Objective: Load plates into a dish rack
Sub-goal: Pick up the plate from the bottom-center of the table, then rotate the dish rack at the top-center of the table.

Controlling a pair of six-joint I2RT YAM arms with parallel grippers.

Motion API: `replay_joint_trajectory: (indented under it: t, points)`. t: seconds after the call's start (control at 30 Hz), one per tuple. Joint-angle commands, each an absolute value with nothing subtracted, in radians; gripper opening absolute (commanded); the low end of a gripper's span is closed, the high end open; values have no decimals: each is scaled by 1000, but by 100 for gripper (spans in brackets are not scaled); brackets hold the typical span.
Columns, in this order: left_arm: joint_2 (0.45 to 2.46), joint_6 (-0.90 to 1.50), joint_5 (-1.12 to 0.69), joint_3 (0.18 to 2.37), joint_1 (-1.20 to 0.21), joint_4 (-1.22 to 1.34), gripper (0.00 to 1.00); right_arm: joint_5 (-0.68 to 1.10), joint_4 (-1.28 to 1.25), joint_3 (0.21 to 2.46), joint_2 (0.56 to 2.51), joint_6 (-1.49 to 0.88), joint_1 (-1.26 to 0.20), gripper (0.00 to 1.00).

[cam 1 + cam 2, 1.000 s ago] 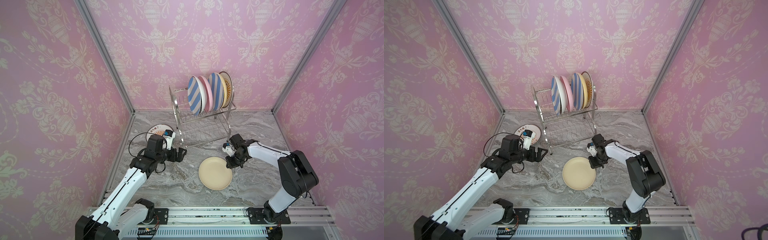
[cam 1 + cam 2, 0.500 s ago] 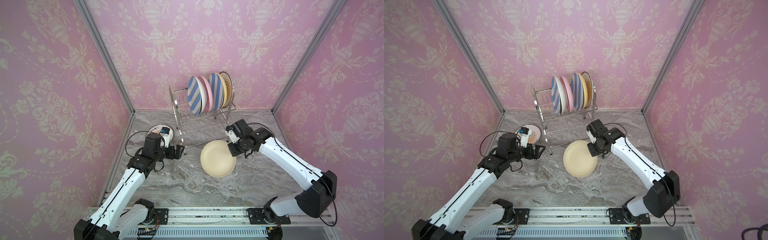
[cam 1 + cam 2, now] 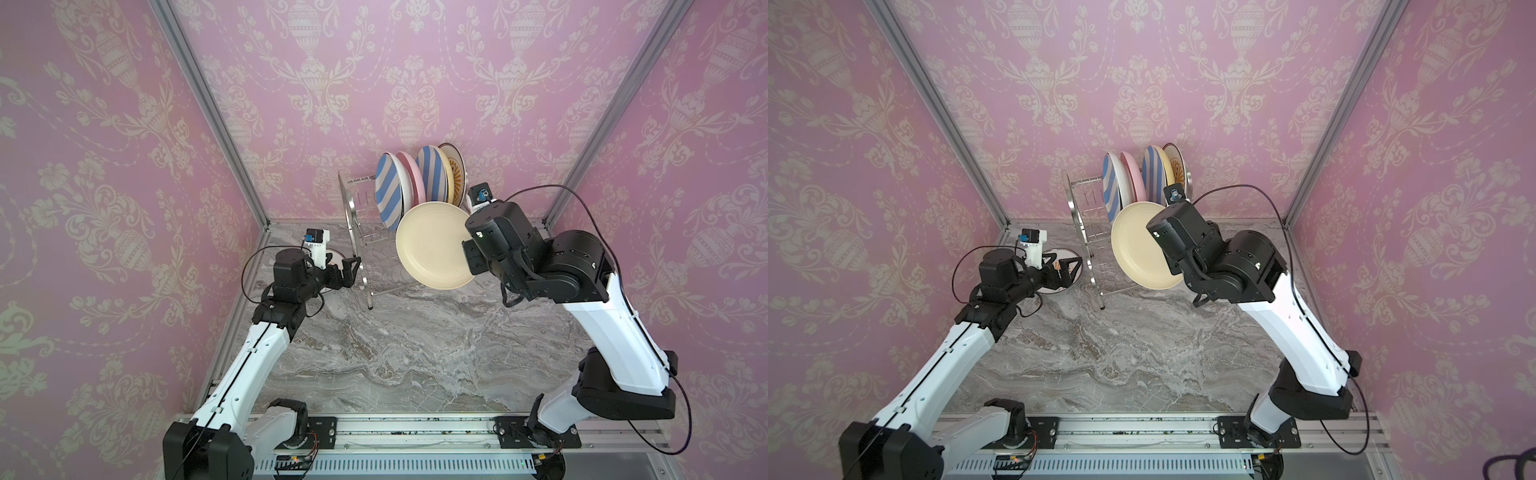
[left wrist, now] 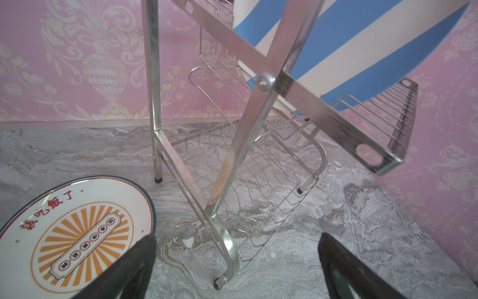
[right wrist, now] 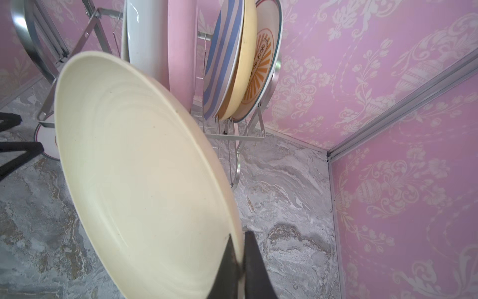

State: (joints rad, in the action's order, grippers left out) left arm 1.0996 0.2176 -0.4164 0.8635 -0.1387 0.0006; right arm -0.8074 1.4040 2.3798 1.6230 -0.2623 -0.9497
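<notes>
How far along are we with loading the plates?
Done: six plates stand in the dish rack: two striped, white, pink, yellow, sunburst. In hand: the right gripper is shut on the cream plate, held off the table near the rack. Left: a second sunburst plate lies flat on the table by the open left gripper.

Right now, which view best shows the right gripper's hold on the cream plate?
The right wrist view: the right gripper pinches the cream plate at its rim. In both top views the plate's face shows but the arm hides the fingers. The left wrist view misses it.
</notes>
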Motion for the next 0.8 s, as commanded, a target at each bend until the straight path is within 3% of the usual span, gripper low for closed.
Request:
replay_joint_trajectory:
  t: [0.0, 0.1, 0.17, 0.27, 0.33, 0.37, 0.5, 0.6, 0.7, 0.77]
  points:
    - [1148, 175, -508, 882, -133, 180, 99, -913, 1367, 2475, 1682, -216, -976, 0]
    - [1202, 162, -562, 899, -133, 213, 99, -1066, 1239, 2497, 1691, -151, -1027, 0]
    - [1225, 185, -599, 892, -132, 263, 99, -1235, 973, 2370, 1650, 3, -1079, 0]
    - [1237, 231, -639, 878, -133, 328, 99, -1366, -28, 2009, 1578, 597, -1142, 0]
    - [1242, 239, -657, 874, -132, 338, 99, -1373, -501, 1950, 1627, 943, -1160, 0]
    - [1242, 239, -659, 873, -132, 334, 99, -1381, -612, 1995, 1677, 1057, -1156, 0]
    - [1235, 248, -675, 848, -133, 342, 99, -1387, -814, 2240, 1906, 1319, -1148, 0]
    - [1199, 254, -674, 824, -132, 325, 99, -1423, -824, 2463, 2057, 1424, -1115, 0]
    - [1141, 246, -650, 799, -131, 274, 99, -1447, -685, 2597, 2130, 1351, -1076, 0]
    - [1111, 250, -614, 782, -130, 252, 99, -1444, -459, 2600, 2127, 1143, -1058, 0]
